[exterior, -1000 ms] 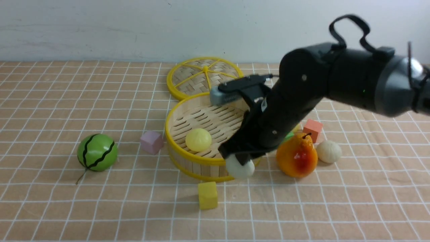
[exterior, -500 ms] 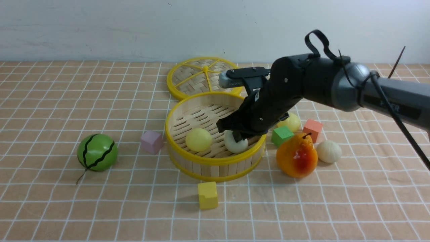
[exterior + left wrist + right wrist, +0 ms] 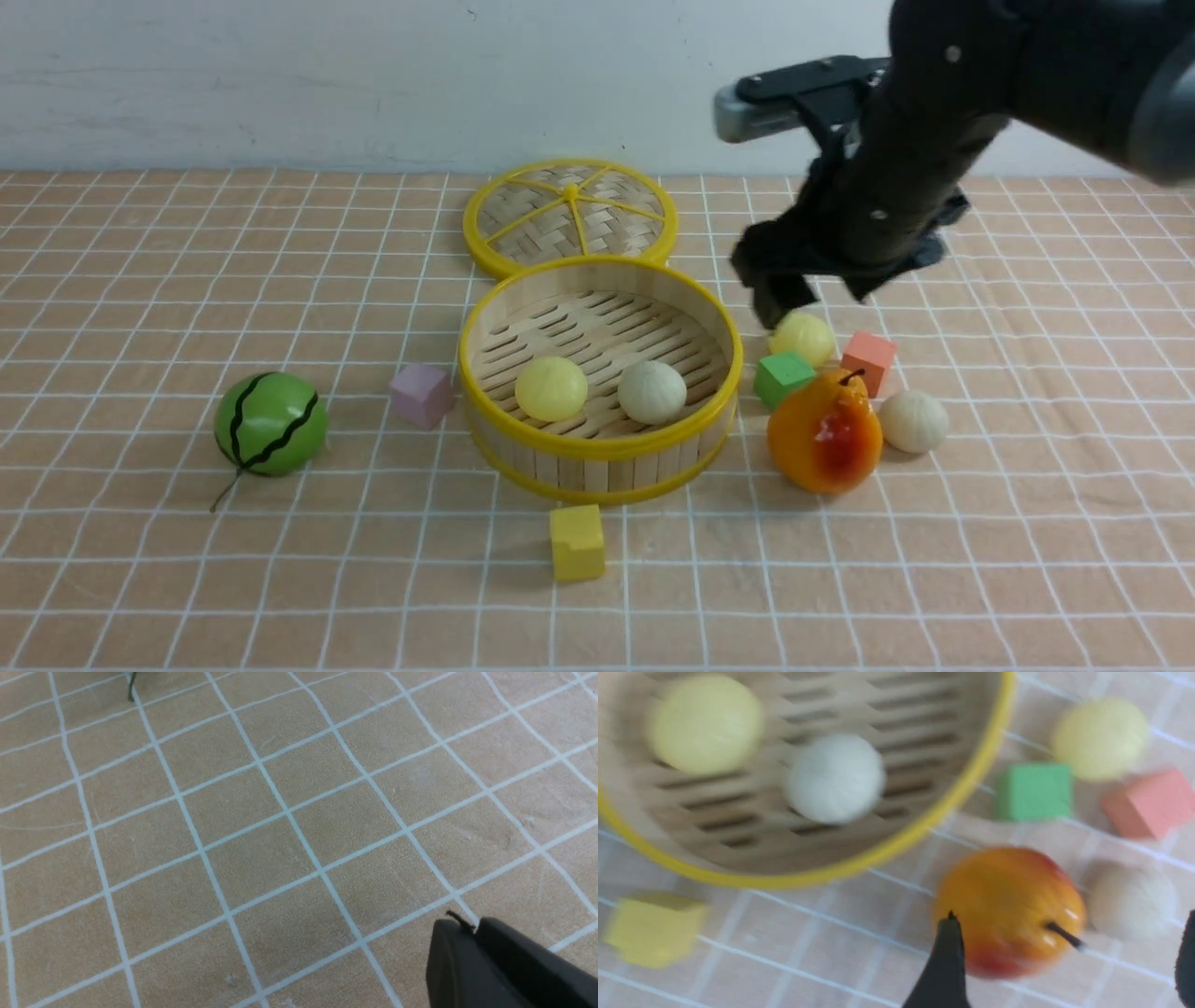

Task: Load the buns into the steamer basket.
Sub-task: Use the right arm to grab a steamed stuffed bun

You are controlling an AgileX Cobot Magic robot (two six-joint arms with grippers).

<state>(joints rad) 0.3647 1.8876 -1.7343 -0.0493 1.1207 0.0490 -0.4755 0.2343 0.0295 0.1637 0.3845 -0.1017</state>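
The left jaws are shut. The right jaws are spread, empty. The steamer basket (image 3: 597, 471) holds one yellow bun (image 3: 552, 388) and one white bun (image 3: 653, 392); another yellow bun (image 3: 801, 338) and another white bun (image 3: 914, 422) lie to its right.

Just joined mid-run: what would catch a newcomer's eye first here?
The big yellow-rimmed steamer basket sits at centre, with a pale yellow bun and an off-white bun inside. The black right gripper hangs open over the cluster right of the basket: a second yellow bun, an orange pear and a second off-white bun.
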